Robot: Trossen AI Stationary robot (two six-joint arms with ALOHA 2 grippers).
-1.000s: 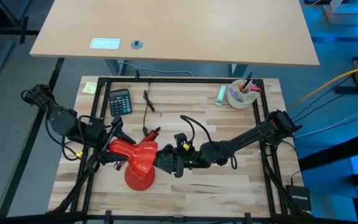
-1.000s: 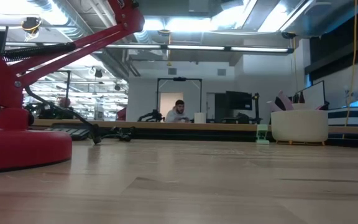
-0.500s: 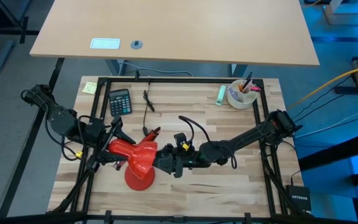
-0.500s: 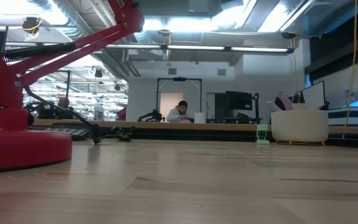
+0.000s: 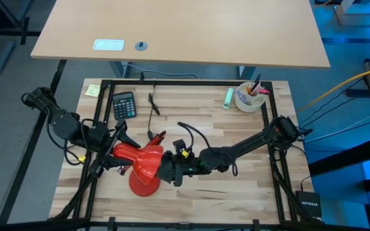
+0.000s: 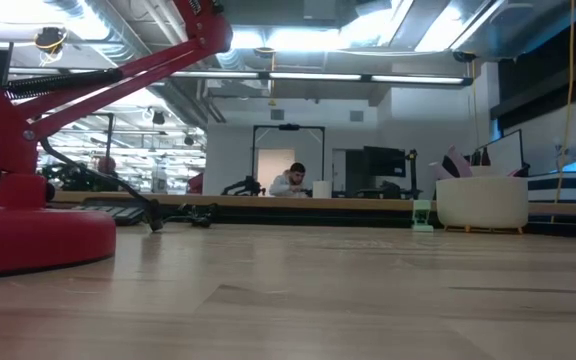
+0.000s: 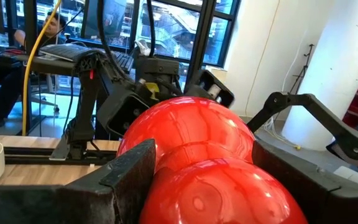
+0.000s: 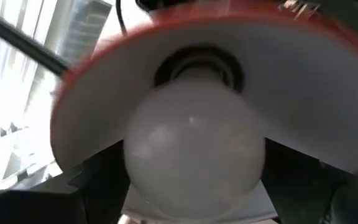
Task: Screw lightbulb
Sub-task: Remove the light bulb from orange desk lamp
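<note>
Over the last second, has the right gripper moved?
Yes. In the high view the right gripper has shifted slightly left, closer into the red lamp shade, judged against the calculator, which stays put.

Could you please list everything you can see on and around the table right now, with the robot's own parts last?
Red desk lamp: one, red, near left of the butcher-block table, round base in front of its shade.
White rounded lightbulb: one, white, at the socket inside the lamp's shade.
Black calculator: one, far left.
White cup of pens: one, far right corner.
Green marker: one, beside the cup.
Yellow sticky note: one, far left corner.
Person: one, seated in the room behind.
Left gripper: shut on the lamp's shade.
Right gripper: shut on the lightbulb, at the shade's mouth.
</note>
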